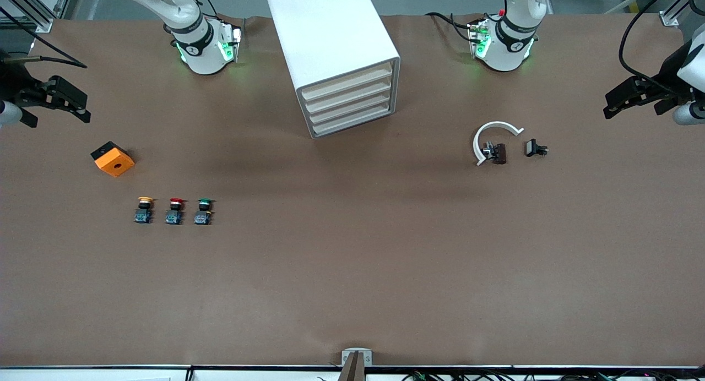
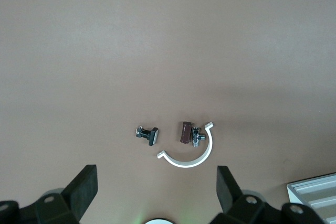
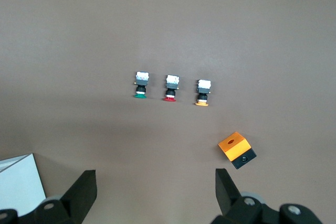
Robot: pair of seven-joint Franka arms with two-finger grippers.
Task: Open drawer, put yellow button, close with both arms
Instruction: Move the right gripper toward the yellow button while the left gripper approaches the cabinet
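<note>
None of the task's steps looks done: the uppermost cream-fronted drawer point(image 1: 347, 83) of the big white boxy cabinet point(image 1: 325, 34) sits shut, flush with the three below. The small yellow-capped push-button point(image 1: 144, 210) lies on its side on the brown counter point(image 1: 352, 271), at the end of a row with red point(image 1: 174, 211) and green point(image 1: 204, 211) ones, toward the right arm's end. The right hand point(image 1: 55, 103) hangs with fingers apart, well apart from that button. The left hand point(image 1: 633, 97) waits, fingers apart, at its own end.
</note>
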